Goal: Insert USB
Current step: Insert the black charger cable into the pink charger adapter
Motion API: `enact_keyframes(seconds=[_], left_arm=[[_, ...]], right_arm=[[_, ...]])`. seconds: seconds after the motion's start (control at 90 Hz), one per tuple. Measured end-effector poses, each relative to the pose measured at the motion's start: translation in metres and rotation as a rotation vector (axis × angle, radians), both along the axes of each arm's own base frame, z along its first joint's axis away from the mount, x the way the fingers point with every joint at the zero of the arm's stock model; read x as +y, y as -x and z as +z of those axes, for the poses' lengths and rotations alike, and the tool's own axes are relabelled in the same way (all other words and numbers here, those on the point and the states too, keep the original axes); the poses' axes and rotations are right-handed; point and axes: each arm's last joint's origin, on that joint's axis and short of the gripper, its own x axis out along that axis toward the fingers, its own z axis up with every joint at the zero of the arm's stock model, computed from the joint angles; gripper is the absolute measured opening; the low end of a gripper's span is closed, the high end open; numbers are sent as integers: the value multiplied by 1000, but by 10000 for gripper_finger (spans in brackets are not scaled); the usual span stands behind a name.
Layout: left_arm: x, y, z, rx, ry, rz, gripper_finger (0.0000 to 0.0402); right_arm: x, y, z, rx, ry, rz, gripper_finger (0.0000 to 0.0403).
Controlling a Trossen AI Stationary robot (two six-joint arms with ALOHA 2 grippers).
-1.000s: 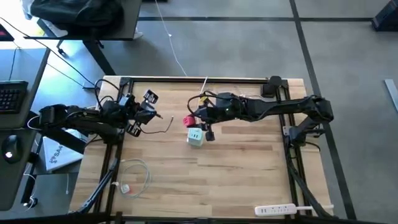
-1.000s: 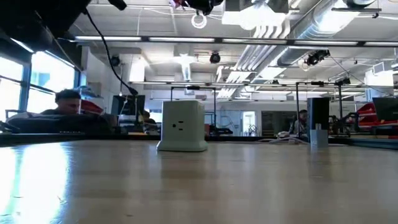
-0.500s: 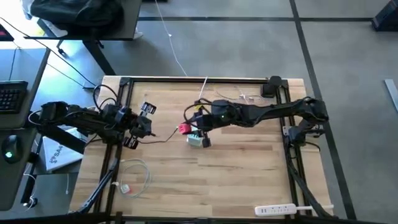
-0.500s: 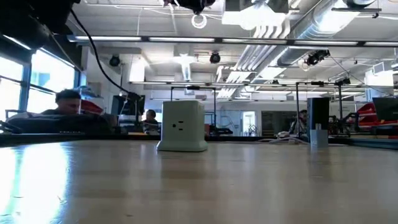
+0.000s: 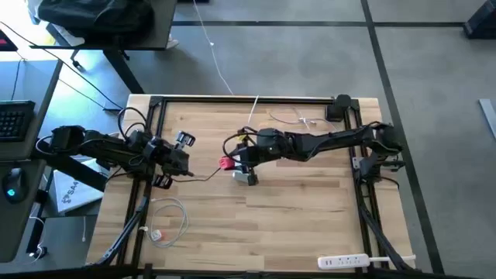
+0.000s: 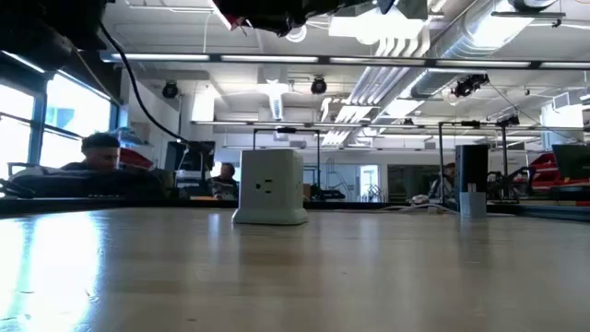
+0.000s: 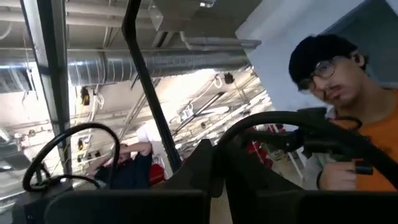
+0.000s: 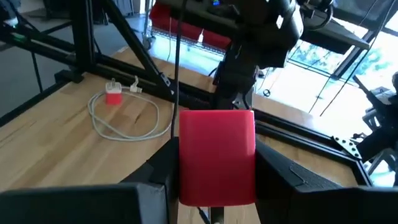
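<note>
Currently the step in hand is alignment before insertion. The right pincer [image 5: 232,164] is clamped on the USB [image 5: 225,163], a red plug, held above the desk [image 5: 310,209] just beside the white charger cube [image 5: 246,175]. The next move likely calls for lining the plug up with a port and pressing it in. The left pincer [image 5: 172,159] waits near the desk's left edge; its opening cannot be judged.
</note>
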Motion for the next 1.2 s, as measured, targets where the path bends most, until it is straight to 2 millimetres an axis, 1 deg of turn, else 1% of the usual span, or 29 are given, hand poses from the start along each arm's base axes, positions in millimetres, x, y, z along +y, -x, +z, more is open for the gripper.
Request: enact_keyframes(seconds=[0.178,0.333,0.411,0.489,0.589,0.667,0.744,0.978,1.078,1.2], left_arm=[[2,-8,-8,94,29,88,3],[4,-13,-14,155,29,146,3],[4,-14,-16,177,18,153,3],[4,-15,-18,194,18,155,3],[4,-15,-18,197,18,155,3],[4,-15,-18,201,19,156,3],[5,-16,-19,208,27,185,3],[10,-18,-18,192,103,384,3],[12,-18,-18,183,129,448,3],[13,-18,-15,175,142,468,3]], right_arm=[[4,-1,-2,-5,33,24,115],[16,-1,0,-47,138,87,115],[19,-1,2,-70,193,89,115],[19,-1,3,-83,265,95,115],[16,-1,3,-88,371,62,115],[15,-1,3,-81,399,15,115],[14,-2,3,-77,373,-42,115],[6,-2,4,-59,209,-250,115],[3,-1,4,-50,158,-278,115],[-3,0,3,-29,89,-313,115]])
